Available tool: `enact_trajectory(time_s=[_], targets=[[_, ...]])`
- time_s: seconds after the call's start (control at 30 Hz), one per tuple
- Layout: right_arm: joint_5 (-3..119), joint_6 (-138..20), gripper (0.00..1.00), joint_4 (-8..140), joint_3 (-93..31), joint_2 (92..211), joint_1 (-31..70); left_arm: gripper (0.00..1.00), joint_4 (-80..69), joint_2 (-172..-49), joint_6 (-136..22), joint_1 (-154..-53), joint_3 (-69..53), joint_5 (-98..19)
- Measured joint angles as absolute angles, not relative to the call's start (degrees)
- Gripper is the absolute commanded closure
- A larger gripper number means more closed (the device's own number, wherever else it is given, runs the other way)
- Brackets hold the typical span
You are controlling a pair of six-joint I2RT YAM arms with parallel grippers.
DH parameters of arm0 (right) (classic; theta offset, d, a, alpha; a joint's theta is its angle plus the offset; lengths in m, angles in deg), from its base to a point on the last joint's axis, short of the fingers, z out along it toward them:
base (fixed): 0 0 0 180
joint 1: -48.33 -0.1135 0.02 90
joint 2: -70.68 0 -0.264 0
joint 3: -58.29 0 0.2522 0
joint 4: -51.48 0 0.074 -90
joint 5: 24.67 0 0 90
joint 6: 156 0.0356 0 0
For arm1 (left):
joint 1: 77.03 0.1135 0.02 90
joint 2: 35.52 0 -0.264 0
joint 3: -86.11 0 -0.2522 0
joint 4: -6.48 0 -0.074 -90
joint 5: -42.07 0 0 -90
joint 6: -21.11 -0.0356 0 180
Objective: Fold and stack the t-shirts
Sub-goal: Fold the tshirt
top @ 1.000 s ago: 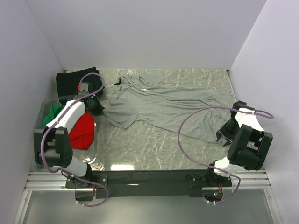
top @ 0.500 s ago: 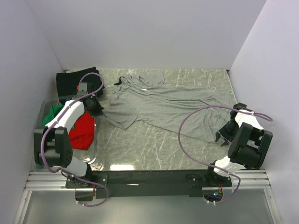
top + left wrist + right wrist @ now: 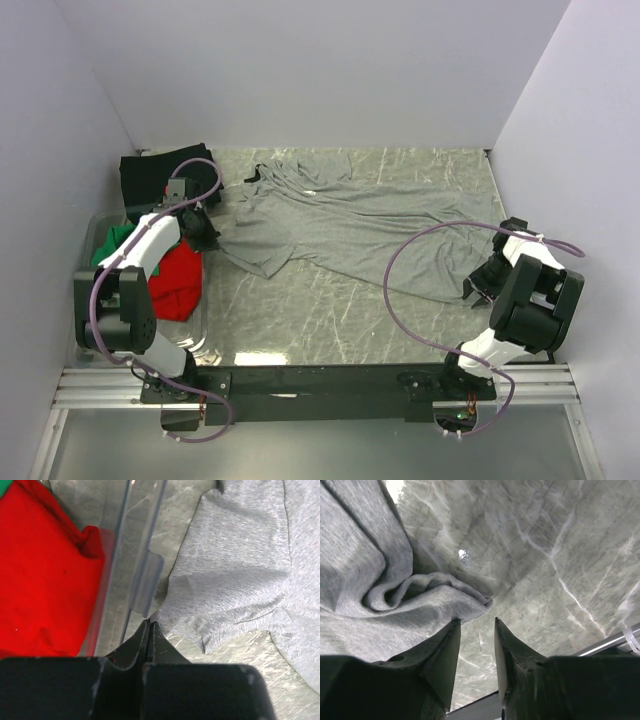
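The heather-grey t-shirt [image 3: 350, 220] lies spread and wrinkled across the table's middle, collar at the far left. My left gripper [image 3: 205, 228] is shut, its tips [image 3: 150, 624] meeting the corner of the shirt's sleeve [image 3: 235, 570] beside the bin wall. My right gripper [image 3: 478, 288] is open at the shirt's near right hem corner; in the right wrist view [image 3: 476, 625] the jaws stand apart, the left fingertip touching the folded hem [image 3: 365, 580]. A red t-shirt [image 3: 178, 280] and a green one [image 3: 115, 243] lie in the bin. A black t-shirt [image 3: 155, 178] lies at the far left.
A clear plastic bin [image 3: 95, 225] stands at the left edge; its wall [image 3: 140, 555] is right next to my left gripper. Marbled tabletop shows in front of the shirt [image 3: 320, 310]. White walls close the table on three sides.
My left gripper has hardly moved at the sleeve. My right wrist has shifted a little at the hem corner. The grey shirt looks unchanged.
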State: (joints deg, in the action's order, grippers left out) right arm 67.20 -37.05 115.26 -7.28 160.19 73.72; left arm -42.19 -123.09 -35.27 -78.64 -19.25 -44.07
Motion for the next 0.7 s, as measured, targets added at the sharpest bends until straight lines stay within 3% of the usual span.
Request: enact_trajectory(time_s=[0.5, 0.6, 0.7], targets=[[67.15, -34.45, 0.86, 112.09, -5.57, 161.79, 73.74, 1.00, -42.52, -124.51, -36.97, -78.09, -17.15, -43.18], [66.93, -33.88, 0.99, 111.48, -5.03, 161.46, 73.74, 1.00, -42.59, -124.51, -37.47, -78.05, -17.00, -43.18], [66.85, -33.49, 1.00, 111.26, -4.57, 160.78, 73.78, 1.00, -42.76, -124.54, -38.06, -77.94, -17.00, -43.18]])
